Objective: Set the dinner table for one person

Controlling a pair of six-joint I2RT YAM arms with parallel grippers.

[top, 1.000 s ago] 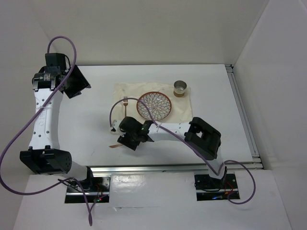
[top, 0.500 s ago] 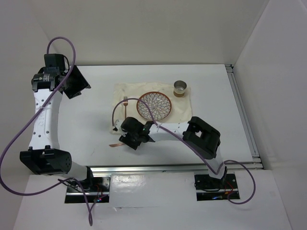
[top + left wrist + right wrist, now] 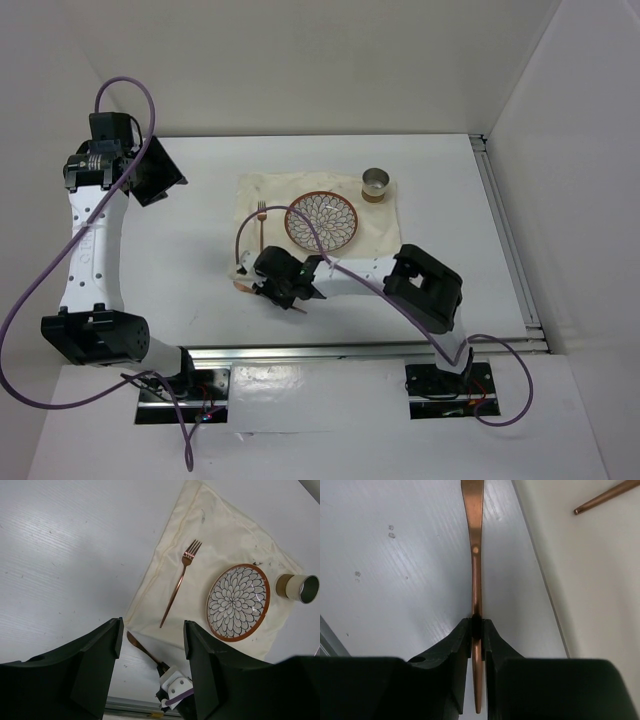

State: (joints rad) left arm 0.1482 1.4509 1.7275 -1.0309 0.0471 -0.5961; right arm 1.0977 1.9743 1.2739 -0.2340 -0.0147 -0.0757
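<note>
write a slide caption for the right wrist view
Right gripper closed on a slim copper utensil, white dinner table beneath, cream placemat alongside

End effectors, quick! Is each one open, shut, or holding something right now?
Left end effector: open, holding nothing.
Right end effector: closed on the copper utensil.

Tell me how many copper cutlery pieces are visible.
2. The fork lies on the placemat, left of the plate. The second piece, its type unclear, is clamped in the right end effector beside the placemat.

Bright even light, soft shadows; wrist-cam foregrnd blurry.
</note>
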